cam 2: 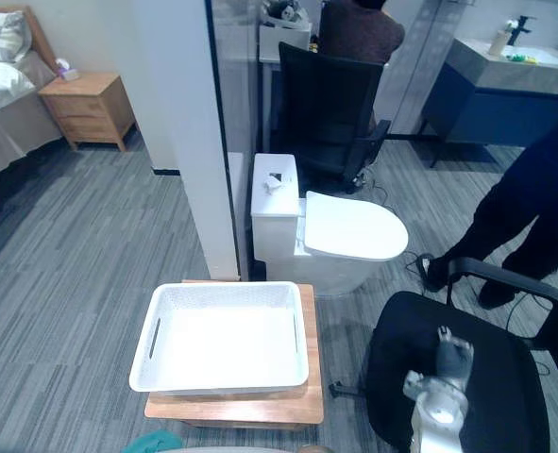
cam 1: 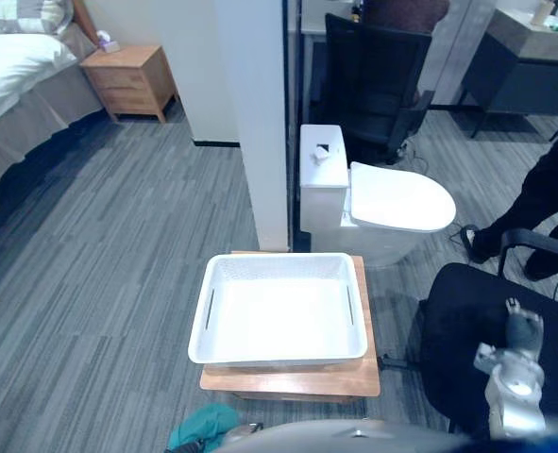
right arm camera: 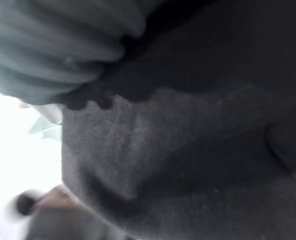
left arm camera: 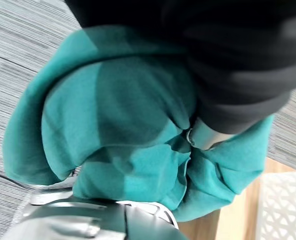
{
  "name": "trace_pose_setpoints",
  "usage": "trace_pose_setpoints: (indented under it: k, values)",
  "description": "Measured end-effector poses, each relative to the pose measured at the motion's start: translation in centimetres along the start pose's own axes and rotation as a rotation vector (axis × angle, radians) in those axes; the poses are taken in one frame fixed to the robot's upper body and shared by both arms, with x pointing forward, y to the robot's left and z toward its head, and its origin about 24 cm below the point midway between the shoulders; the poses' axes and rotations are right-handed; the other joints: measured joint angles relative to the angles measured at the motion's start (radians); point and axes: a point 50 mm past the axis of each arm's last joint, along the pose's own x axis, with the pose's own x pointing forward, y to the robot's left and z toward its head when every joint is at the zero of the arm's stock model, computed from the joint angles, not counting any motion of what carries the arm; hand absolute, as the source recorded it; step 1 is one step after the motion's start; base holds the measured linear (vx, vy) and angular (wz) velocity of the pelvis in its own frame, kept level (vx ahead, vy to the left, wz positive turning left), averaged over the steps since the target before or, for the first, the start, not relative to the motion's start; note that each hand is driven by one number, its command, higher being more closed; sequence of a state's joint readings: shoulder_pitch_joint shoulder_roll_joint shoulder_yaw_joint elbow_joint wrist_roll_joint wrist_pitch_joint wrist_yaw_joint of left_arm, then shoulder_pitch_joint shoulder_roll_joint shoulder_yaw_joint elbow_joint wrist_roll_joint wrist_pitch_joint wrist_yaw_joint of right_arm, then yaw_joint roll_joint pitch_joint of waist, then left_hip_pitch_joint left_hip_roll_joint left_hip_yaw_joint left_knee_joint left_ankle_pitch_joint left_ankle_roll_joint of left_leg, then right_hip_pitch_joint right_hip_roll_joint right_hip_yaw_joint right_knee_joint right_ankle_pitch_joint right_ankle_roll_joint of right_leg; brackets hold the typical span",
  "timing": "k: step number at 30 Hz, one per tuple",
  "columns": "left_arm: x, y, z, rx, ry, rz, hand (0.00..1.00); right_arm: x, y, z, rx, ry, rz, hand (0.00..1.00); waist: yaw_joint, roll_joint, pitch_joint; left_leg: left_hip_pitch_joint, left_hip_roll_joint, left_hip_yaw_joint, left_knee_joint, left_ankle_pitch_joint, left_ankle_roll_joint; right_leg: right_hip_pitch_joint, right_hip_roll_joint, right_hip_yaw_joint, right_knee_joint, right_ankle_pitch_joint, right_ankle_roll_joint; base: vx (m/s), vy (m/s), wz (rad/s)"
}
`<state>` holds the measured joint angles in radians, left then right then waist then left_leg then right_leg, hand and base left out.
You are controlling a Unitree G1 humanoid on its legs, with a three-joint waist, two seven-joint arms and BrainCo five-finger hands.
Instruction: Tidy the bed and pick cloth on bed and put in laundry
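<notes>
Teal cloth (left arm camera: 122, 115) bunched around the left hand (left arm camera: 204, 137), off the worktop's (cam 1: 288, 379) near left corner, short of the basket (cam 1: 279, 264). Its fingers are closed on the cloth. Right hand (cam 1: 513, 363) over chair (cam 1: 458, 321), I cannot tell its fingers' state.

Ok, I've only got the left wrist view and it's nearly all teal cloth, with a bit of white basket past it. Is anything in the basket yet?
Observer: No. In the left eye view the white basket is empty inside.
Operator: And where's the robot's other hand?
Observer: The right hand is over the seat of a black office chair, off to the basket's right.
</notes>
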<state>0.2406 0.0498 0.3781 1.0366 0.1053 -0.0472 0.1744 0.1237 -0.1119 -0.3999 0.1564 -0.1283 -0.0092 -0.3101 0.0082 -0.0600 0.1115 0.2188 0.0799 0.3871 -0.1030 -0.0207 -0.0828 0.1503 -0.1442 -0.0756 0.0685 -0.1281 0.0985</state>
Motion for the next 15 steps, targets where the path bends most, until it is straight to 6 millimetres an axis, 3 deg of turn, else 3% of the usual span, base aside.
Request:
trace_pose_setpoints:
  k: [4, 7, 15]
  values:
    - [0.0, -0.2, 0.2, 0.049, -0.014, -0.018, 1.0, 1.6, 1.0, 3.1, 0.0, -0.109, -0.014, 1.0, -0.017, 0.0, -0.014, -0.012, -0.005, -0.031, 0.005, 0.004, 0.0, 0.0, -0.001, -0.024, -0.002, 0.002, 0.002, 0.05, 0.007, 0.22]
    - [0.0, -0.3, 0.2, 0.061, -0.02, -0.026, 1.0, 2.6, 1.4, 5.3, -0.009, -0.194, -0.003, 1.0, -0.02, 0.021, -0.007, -0.015, -0.005, -0.045, 0.005, 0.009, 0.002, -0.001, 0.002, -0.026, -0.002, 0.005, 0.005, 0.0, -0.016, 0.08]
    - [0.0, -0.4, 0.3, 0.097, -0.026, -0.032, 1.0, 1.5, 3.4, 10.3, -0.047, -0.435, 0.077, 1.0, -0.036, 0.025, 0.004, -0.029, -0.01, -0.071, 0.0, 0.028, 0.01, -0.005, 0.004, -0.034, -0.002, 0.007, 0.002, -0.05, -0.017, 0.05]
